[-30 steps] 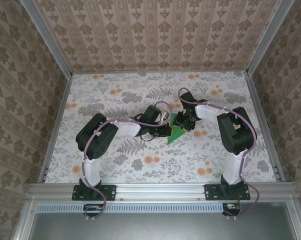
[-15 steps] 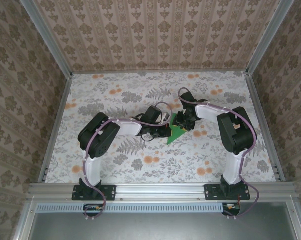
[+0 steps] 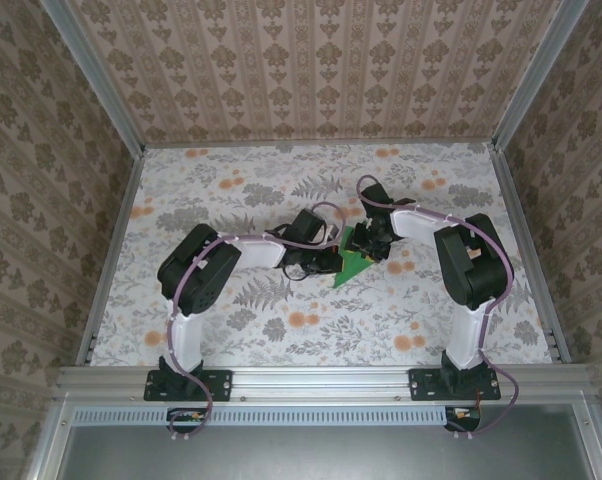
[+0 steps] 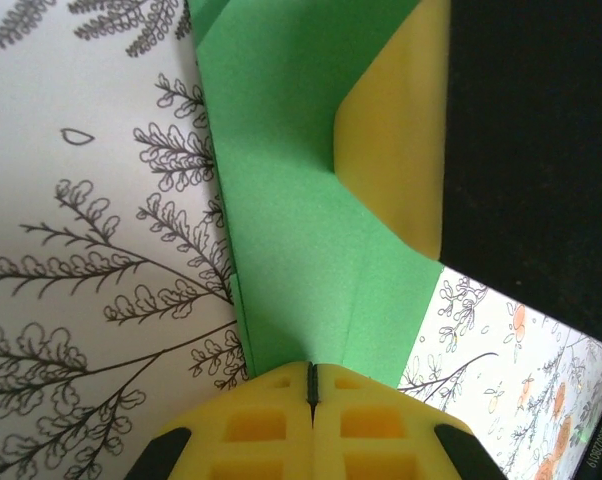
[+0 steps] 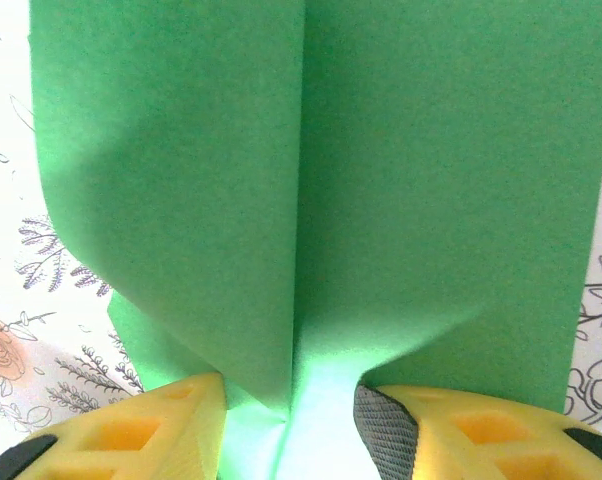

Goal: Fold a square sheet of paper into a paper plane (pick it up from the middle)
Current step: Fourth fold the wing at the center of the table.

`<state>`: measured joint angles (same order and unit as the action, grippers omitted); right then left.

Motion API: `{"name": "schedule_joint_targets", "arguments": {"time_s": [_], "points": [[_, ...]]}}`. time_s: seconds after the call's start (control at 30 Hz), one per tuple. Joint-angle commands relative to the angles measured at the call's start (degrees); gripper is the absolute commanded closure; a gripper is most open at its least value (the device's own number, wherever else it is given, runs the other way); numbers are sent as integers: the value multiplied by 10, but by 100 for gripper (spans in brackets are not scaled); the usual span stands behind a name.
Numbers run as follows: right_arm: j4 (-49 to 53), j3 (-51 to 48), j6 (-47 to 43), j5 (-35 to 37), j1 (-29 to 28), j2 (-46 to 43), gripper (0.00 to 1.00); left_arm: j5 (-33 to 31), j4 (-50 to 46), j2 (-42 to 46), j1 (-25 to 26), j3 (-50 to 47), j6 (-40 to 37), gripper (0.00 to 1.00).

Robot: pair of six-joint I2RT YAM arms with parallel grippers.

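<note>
Bright green sheet of paper [image 3: 353,262] flat on the flowered table [image 3: 231,180], about mid-table, between the two grippers. Not a plain square as it lies: from above, a wedge tapering to a point toward the near side. Seen from the left wrist, stacked layers and a long straight crease [image 4: 301,200]; seen from the right wrist, a centre seam running away from the fingers, with the flap on one side lifted and curling instead of lying flat [image 5: 311,180]. Judged from that, somewhere in the middle of the folding: first creases made, the raised flap not yet pressed down, the narrow wings and slim dart shape yet to come. Left gripper [image 4: 311,372] clenched, pads nearly meeting, tips down on the paper's edge, pinching it between them. Right gripper [image 5: 289,400] with jaws apart, straddling the seam, one finger against the lifted flap, no clamp on the paper as far as can be told. Left arm bent at the elbow on its own side, forearm running low across toward the centre [image 3: 326,262]. Right arm likewise folded, forearm angled inward and away, wrist tipped down over the paper's wider far end [image 3: 369,243].
</note>
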<state>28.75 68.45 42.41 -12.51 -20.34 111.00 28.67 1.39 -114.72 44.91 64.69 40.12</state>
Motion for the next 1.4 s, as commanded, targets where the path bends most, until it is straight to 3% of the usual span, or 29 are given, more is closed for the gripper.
{"name": "schedule_joint_targets", "arguments": {"time_s": [0.0, 0.37, 0.53, 0.6, 0.73, 0.87, 1.07, 1.37], "points": [[37, -53, 1, 27, -2, 88, 51, -16, -79, -22, -7, 7, -4, 100], [43, -22, -23, -42, 28, -88, 48, -14, -136, -36, -8, 24, -15, 100], [-34, -58, -57, -112, 32, -134, 49, -6, -152, -42, -8, 35, -29, 100], [-76, -83, -60, -147, 32, -138, 55, -6, -169, -45, -8, 46, -45, 100], [-150, -121, -55, -188, 31, -138, 78, -4, -202, -52, -8, 68, -75, 100], [-178, -130, -56, -201, 30, -127, 91, 1, -209, -56, -8, 72, -80, 100], [-172, -121, -67, -206, 30, -85, 97, -4, -219, -60, -8, 78, -80, 100], [-160, -107, -92, -201, 29, -39, 99, -8, -230, -65, -7, 82, -78, 100]]}}
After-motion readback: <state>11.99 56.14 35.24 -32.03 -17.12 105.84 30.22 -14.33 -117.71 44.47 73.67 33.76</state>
